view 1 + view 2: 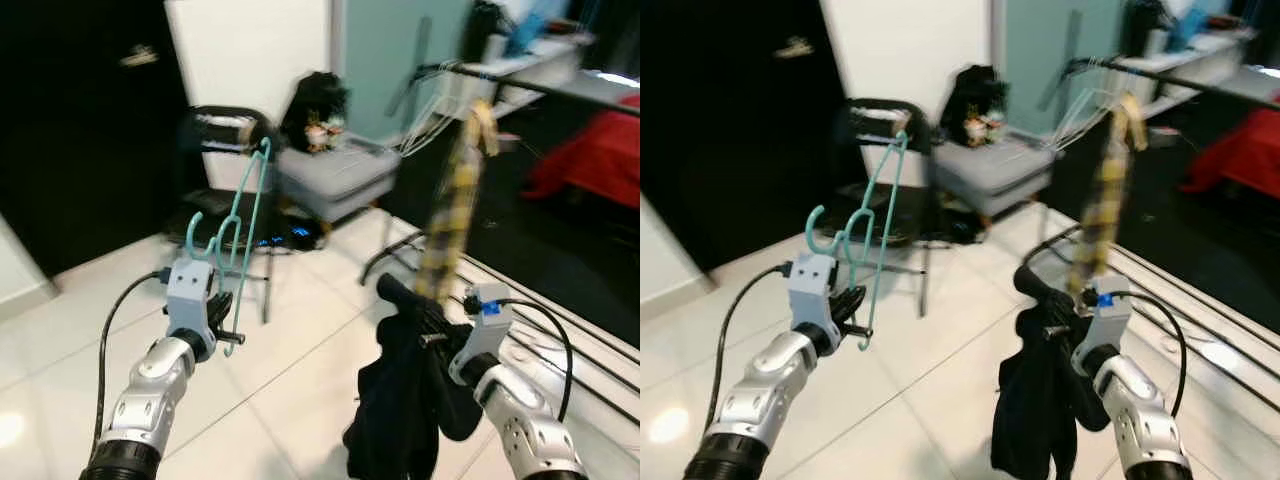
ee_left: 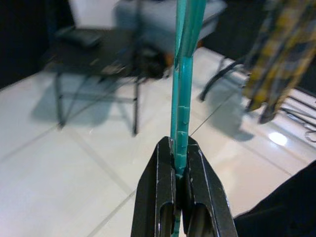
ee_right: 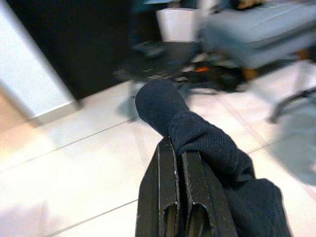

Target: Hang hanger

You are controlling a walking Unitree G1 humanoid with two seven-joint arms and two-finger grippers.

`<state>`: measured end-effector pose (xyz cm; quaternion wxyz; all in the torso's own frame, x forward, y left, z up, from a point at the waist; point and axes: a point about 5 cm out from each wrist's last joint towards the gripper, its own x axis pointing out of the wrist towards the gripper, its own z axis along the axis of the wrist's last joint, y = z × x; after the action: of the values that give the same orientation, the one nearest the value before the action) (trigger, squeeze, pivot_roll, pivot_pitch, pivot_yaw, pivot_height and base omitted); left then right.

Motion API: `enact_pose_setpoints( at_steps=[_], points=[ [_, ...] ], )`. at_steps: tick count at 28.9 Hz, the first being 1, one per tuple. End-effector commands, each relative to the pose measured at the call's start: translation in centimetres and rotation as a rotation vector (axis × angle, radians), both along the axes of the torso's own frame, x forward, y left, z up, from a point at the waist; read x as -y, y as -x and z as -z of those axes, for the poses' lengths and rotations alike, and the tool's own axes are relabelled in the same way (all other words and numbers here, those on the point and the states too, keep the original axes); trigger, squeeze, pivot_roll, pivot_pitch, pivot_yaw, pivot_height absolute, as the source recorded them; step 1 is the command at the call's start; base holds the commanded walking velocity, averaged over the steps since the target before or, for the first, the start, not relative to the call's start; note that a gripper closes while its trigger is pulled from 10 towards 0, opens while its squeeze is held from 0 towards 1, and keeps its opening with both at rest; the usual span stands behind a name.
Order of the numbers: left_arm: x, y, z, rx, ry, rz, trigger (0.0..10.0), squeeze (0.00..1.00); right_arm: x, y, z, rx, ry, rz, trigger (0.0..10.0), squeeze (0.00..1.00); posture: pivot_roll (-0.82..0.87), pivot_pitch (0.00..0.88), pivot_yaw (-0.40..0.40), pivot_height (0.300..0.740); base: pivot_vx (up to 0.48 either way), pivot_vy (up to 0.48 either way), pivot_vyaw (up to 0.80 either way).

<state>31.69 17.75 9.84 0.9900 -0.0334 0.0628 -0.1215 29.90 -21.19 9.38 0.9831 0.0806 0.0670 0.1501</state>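
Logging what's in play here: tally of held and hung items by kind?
Teal hanger, in left gripper: 1
Black garment, in right gripper: 1
Yellow checked cloth on drying rack: 1
Total: 3, plus several empty hangers on the rack

light: bright indoor | glare: glossy floor (image 1: 300, 400) | blur: background soft, motion-smeared
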Motion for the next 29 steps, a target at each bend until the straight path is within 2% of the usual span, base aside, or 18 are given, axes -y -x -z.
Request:
enact_pose_setpoints(
  at_steps=[1,3,4,14,19,29],
  points=[
    [0.4,-0.3,0.0,-0.012,0.037,0.037,10.0,0.00,-0.1,-0.3,-0.5,0.021,-0.008,-0.008,10.0,0.00,-0.06,0.000,0.006,0.740,0.000,0.000,0.79],
    [0.5,-0.4,0.0,-0.019,0.060,0.054,10.0,0.00,-0.2,-0.4,-0.5,0.023,-0.007,-0.010,10.0,0.00,-0.06,0.000,0.006,0.740,0.000,0.000,0.79],
    [0.8,-0.9,-0.1,-0.023,0.104,0.070,10.0,0.00,-0.1,-0.6,-0.7,0.027,-0.006,-0.010,10.0,0.00,-0.06,0.000,0.003,0.740,0.000,0.000,0.79],
    [1.2,-1.8,-0.5,-0.016,0.069,0.093,10.0,0.00,0.0,-1.0,-1.1,0.035,-0.007,-0.011,10.0,0.00,-0.07,0.000,0.001,0.740,0.000,0.000,0.79],
    [1.3,-2.0,-1.1,0.018,0.114,0.100,10.0,0.00,0.1,-1.1,-1.6,0.050,-0.006,-0.019,10.0,0.00,-0.07,0.000,-0.008,0.740,0.000,0.000,0.79],
    [1.5,-2.3,-1.3,0.022,0.127,0.107,10.0,0.00,0.0,-1.2,-1.9,0.063,0.000,-0.031,10.0,0.00,-0.07,0.000,-0.010,0.740,0.000,0.000,0.79]
  ],
)
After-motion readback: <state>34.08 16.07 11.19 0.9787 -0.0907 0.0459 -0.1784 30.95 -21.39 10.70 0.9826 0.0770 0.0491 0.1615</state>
